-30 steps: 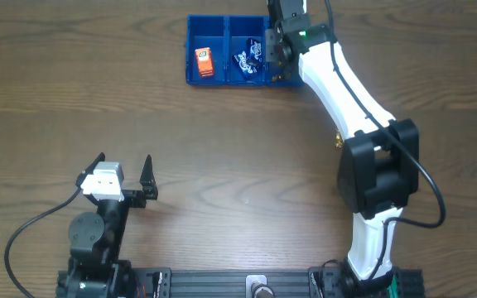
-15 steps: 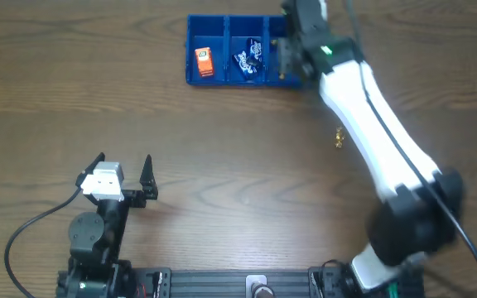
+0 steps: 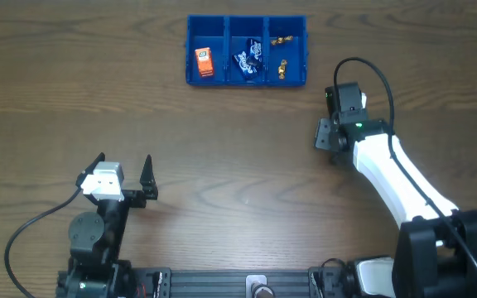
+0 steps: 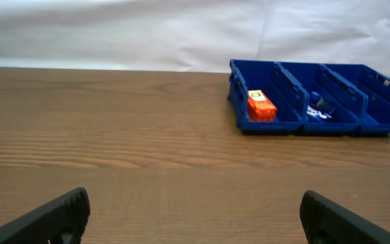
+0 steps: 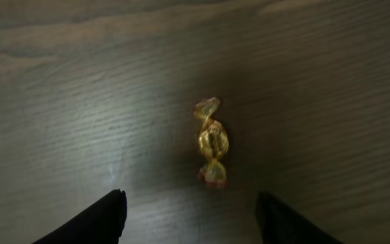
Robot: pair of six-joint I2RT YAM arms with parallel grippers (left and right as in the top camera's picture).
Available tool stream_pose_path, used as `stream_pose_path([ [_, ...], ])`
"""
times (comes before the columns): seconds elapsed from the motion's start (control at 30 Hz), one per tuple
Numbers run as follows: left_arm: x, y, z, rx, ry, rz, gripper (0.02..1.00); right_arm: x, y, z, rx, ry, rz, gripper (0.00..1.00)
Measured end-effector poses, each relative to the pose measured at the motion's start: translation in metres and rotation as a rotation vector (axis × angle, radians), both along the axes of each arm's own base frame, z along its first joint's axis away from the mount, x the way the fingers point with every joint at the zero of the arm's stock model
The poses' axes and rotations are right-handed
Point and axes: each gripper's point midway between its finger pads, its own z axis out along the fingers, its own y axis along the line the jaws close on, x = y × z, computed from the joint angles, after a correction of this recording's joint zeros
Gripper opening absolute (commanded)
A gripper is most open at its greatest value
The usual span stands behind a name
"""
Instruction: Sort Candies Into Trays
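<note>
The gold candy [image 5: 212, 142] lies on the table [image 3: 222, 165], well apart from the blue tray [image 3: 190, 50]. The right gripper [image 5: 191, 220] hangs over it, its 2 fingers spread wide, with the candy's long axis crosswise to the gap. The left gripper [image 3: 124, 159] is also spread wide.

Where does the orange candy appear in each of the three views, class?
Top view: orange candy in the blue tray's left compartment.
Left wrist view: orange candy in an end compartment of the blue tray.
Right wrist view: not in it.
Shared landmark: the blue tray, in the top and left wrist views.
</note>
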Motion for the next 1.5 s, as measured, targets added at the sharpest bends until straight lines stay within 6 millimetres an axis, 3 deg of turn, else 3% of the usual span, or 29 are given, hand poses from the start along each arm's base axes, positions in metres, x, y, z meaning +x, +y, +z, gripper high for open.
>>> stream_pose_path([
  [0.3, 0.000, 0.000, 0.000, 0.000, 0.000, 0.000, 0.998, 0.013, -0.011, -0.019, 0.011, 0.000, -0.048, 0.634],
  [0.67, 0.000, 0.000, 0.000, 0.000, 0.000, 0.000, 0.998, 0.016, -0.022, -0.044, 0.006, 0.045, -0.080, 0.603],
  [0.77, 0.000, 0.000, 0.000, 0.000, 0.000, 0.000, 0.998, 0.014, -0.022, -0.052, 0.003, 0.066, -0.080, 0.538],
  [0.83, 0.000, 0.000, 0.000, 0.000, 0.000, 0.000, 0.998, 0.014, -0.021, -0.053, 0.007, 0.066, -0.081, 0.386],
  [0.97, 0.000, 0.000, 0.000, 0.000, 0.000, 0.000, 0.998, 0.016, -0.021, -0.053, 0.012, 0.059, -0.085, 0.292],
  [1.27, 0.000, 0.000, 0.000, 0.000, 0.000, 0.000, 0.996, 0.020, -0.020, -0.051, 0.014, 0.039, -0.085, 0.126],
  [1.5, 0.000, 0.000, 0.000, 0.000, 0.000, 0.000, 0.998, 0.018, -0.013, -0.042, 0.012, 0.032, -0.061, 0.123],
])
